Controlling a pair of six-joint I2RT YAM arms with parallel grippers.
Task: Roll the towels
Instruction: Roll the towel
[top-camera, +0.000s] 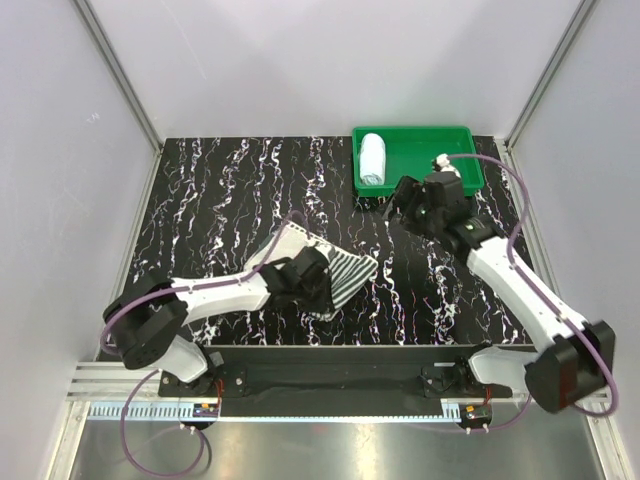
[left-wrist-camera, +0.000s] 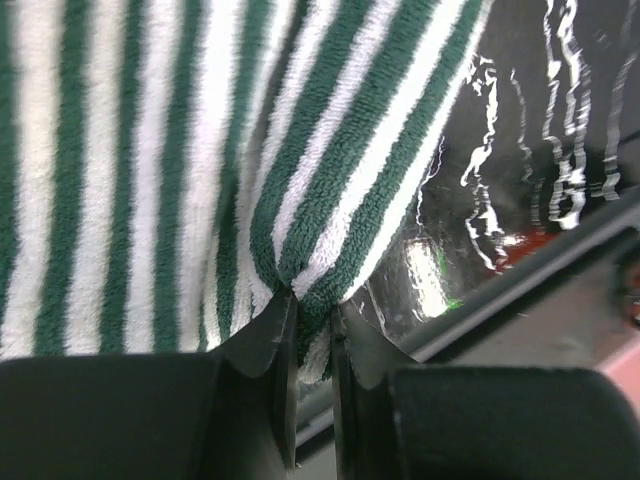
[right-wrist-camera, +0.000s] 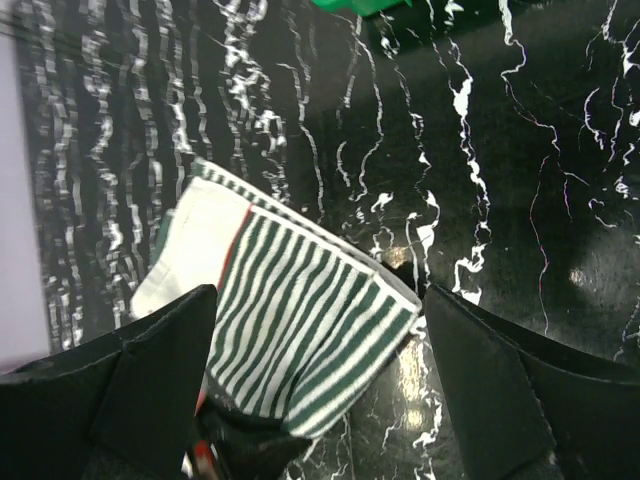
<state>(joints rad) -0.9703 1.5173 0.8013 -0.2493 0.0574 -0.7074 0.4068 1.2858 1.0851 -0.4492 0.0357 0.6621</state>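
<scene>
Left gripper (left-wrist-camera: 313, 345) pressed together on a bunched fold of the green-and-white striped towel (top-camera: 350, 278), which sits mid-width on the table (top-camera: 230, 190), toward its near edge; right gripper (right-wrist-camera: 318, 300) spread wide, holding nothing, just before the green tray (top-camera: 420, 131) at the far right corner; pale blue towel (top-camera: 373, 158), rolled, lies in the tray's left end.

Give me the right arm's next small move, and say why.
Probably bring the right gripper, open and empty, toward the free edge of the striped towel. The blue towel lies rolled in the green tray, while the striped towel is unrolled, pinched at one edge by the left gripper.
</scene>
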